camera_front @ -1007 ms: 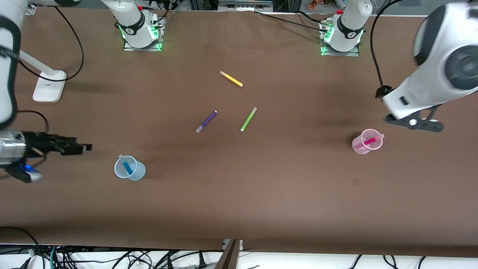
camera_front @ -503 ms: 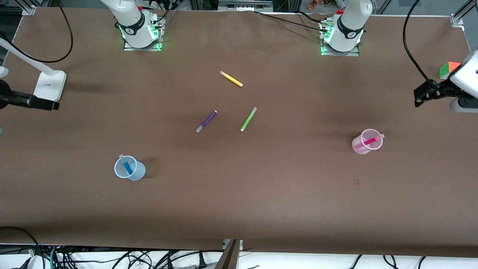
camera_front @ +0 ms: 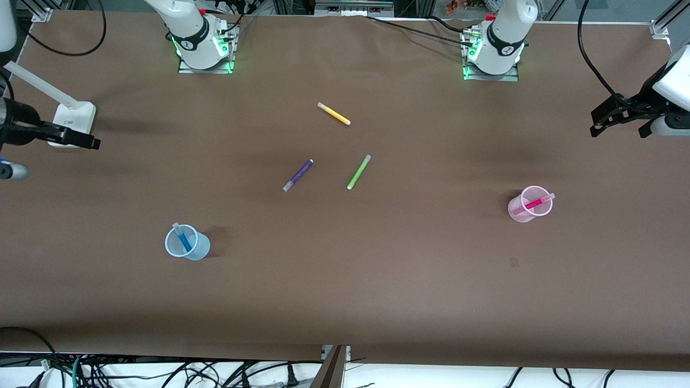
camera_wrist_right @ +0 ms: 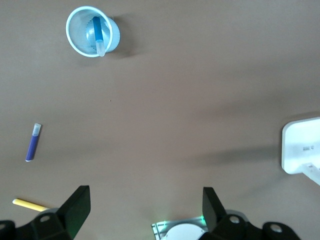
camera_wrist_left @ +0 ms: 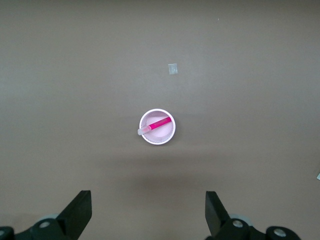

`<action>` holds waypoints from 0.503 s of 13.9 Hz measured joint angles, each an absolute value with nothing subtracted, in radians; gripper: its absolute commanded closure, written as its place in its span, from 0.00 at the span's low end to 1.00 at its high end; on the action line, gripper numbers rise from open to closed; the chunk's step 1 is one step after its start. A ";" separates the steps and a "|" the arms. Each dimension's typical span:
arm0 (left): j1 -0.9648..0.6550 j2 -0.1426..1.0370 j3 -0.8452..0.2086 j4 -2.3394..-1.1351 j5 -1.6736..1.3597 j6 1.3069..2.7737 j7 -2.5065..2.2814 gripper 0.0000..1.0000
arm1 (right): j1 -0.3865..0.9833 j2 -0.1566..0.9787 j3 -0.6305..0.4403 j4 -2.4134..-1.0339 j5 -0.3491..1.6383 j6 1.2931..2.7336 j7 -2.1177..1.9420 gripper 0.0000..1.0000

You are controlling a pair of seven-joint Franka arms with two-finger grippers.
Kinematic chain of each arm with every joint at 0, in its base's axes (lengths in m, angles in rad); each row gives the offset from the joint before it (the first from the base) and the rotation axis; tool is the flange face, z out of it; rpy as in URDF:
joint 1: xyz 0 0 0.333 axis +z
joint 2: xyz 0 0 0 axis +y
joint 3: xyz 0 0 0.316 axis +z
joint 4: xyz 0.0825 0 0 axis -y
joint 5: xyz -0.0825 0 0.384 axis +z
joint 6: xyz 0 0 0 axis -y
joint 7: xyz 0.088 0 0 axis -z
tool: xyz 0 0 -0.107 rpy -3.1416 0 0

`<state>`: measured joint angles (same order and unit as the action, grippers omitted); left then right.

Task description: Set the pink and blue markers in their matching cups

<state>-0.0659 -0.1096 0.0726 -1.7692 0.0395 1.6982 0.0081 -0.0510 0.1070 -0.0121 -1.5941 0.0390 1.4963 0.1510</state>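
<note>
**Both markers cupped, arms pulled back**

My left gripper [camera_front: 614, 116] and right gripper [camera_front: 81, 141] are both spread wide, empty, touching nothing, each high over its own end of the table. A second ago they hung nearer the cups; now they're retracted. Pink marker [camera_front: 533, 204] leans in the pink cup [camera_front: 520, 210], blue marker [camera_front: 183, 238] in the blue cup [camera_front: 198, 247]. Task looks done, probably.
</note>
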 measured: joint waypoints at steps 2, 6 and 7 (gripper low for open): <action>-0.069 -0.108 0.070 -1.769 0.040 1.696 0.005 0.00 | -0.050 0.019 -0.008 -1.726 0.032 1.582 0.125 0.01; -0.068 -0.107 0.075 -1.769 0.040 1.688 0.004 0.00 | -0.050 -0.038 -0.008 -1.792 0.017 1.636 0.093 0.01; -0.068 -0.106 0.076 -1.769 0.040 1.688 0.004 0.00 | -0.050 -0.036 -0.007 -1.785 0.014 1.642 0.093 0.01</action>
